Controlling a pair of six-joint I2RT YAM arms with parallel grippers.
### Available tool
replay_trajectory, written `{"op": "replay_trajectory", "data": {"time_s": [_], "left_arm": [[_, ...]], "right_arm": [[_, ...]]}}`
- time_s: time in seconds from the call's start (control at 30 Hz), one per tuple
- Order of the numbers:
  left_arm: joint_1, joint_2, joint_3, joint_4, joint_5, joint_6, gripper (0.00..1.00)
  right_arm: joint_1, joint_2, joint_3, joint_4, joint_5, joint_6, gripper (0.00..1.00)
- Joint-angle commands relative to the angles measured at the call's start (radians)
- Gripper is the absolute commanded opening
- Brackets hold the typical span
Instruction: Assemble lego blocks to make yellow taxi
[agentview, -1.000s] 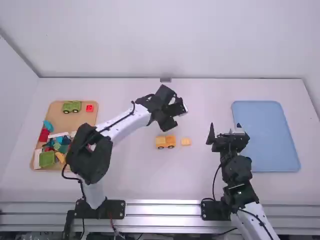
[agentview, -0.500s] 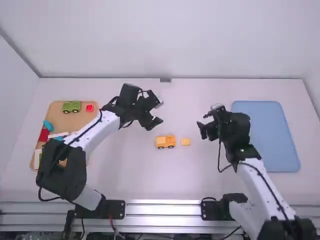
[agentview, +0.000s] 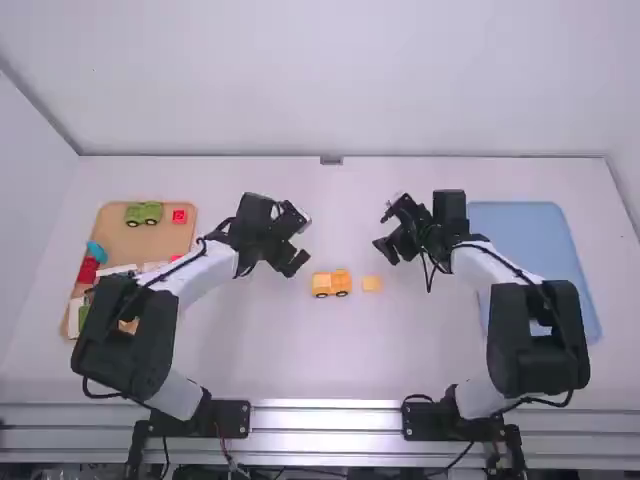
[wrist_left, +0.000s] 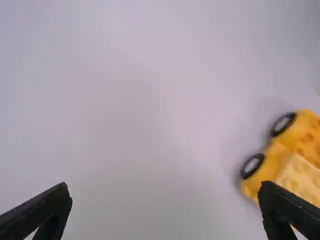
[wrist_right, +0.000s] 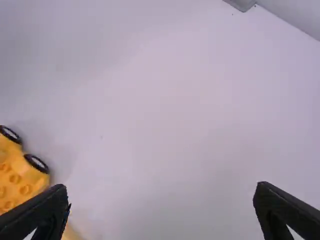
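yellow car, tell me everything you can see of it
The car is orange-yellow, plastic-looking and built of blocks, with a paler block on one end and round studs beside it. Two black-rimmed wheels show along one side. It stands upright on the table, left of a loose yellow block, apart from it; nothing grips it.

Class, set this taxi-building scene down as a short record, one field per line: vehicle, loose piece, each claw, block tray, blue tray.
Vehicle: yellow vehicle, wheels on, mid-table
Loose piece: small yellow block, to the vehicle's right, not attached
Left claw: left claw, open, empty
Right claw: right claw, open, empty
Block tray: tan tray at left, with a green vehicle and assorted blocks
Blue tray: blue tray at right
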Motion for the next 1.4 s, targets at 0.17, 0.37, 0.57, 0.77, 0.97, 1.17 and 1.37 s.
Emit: {"op": "replay_trajectory", "data": {"time_s": [0.17, 0.37, 0.57, 0.77, 0.97, 1.17, 1.37], "left_arm": [[0.003, -0.027, -0.075, 0.034, 0.500, 0.423, 0.99], [0.003, -0.015, -0.175, 0.153, 0.672, 0.562, 0.99], [0.004, 0.001, -0.219, 0.299, 0.690, 0.437, 0.99], [0.004, 0.001, -0.225, 0.309, 0.686, 0.433, 0.99], [0.004, 0.001, -0.225, 0.312, 0.687, 0.426, 0.99], [0.004, 0.001, -0.225, 0.316, 0.684, 0.401, 0.99], [0.003, 0.001, -0.224, 0.321, 0.684, 0.401, 0.99]], "right_arm": [[0.003, 0.006, 0.025, -0.205, -0.188, -0.412, 0.99], [-0.028, 0.012, 0.025, -0.412, -0.366, -0.778, 0.99], [-0.076, 0.093, 0.027, -0.401, -0.550, -0.906, 0.99], [-0.067, 0.274, 0.068, -0.370, -0.591, -0.897, 0.99], [-0.065, 0.383, 0.094, -0.369, -0.595, -0.994, 1.00], [-0.085, 0.446, 0.090, -0.319, -0.592, -1.007, 0.87], [-0.112, 0.461, 0.090, -0.314, -0.588, -1.006, 0.53]]}}
